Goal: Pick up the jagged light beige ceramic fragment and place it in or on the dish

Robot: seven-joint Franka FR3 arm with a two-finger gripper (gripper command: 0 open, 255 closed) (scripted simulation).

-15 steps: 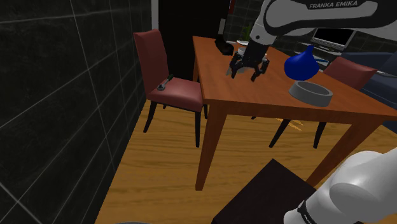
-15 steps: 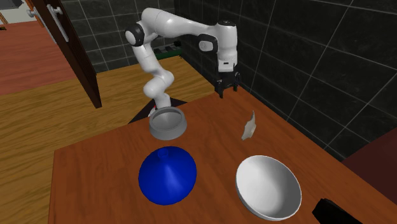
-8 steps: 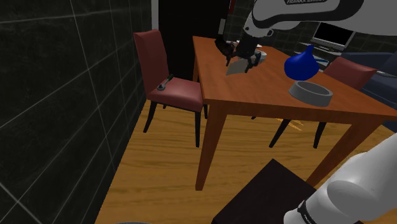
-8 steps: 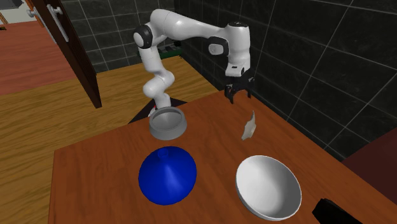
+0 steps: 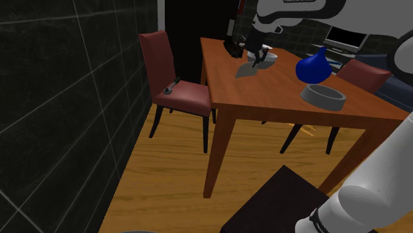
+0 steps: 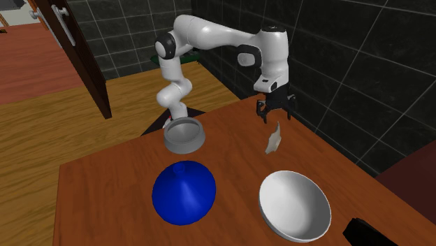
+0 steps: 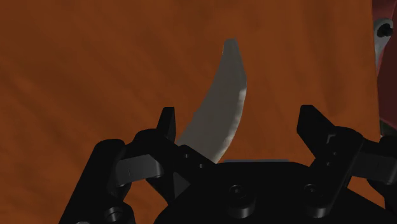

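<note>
A pale, curved, jagged fragment point(image 6: 273, 138) point(image 5: 246, 70) point(image 7: 219, 108) lies on the brown table point(image 6: 105, 203). My black gripper point(image 6: 274, 117) point(image 5: 259, 59) point(image 7: 240, 122) hangs just above it, open. In the wrist view the fragment runs between the two fingers point(image 7: 167, 124), which stand apart and do not touch it. A white bowl point(image 6: 293, 205) sits on the table just beyond the fragment, away from the arm. A grey round dish point(image 6: 184, 134) point(image 5: 323, 95) stands near the arm's base.
A blue dome-shaped object point(image 6: 184, 191) point(image 5: 314, 67) sits between the grey dish and the white bowl. A black object point(image 6: 363, 232) point(image 5: 231, 47) lies at the table's far end. A red chair point(image 5: 175, 83) with a small dark item stands beside the table. Dark tiled walls are close by.
The arm has swung across the table away from its base and come down. The gripper now hangs over the fragment. The fragment and dishes have not moved.
</note>
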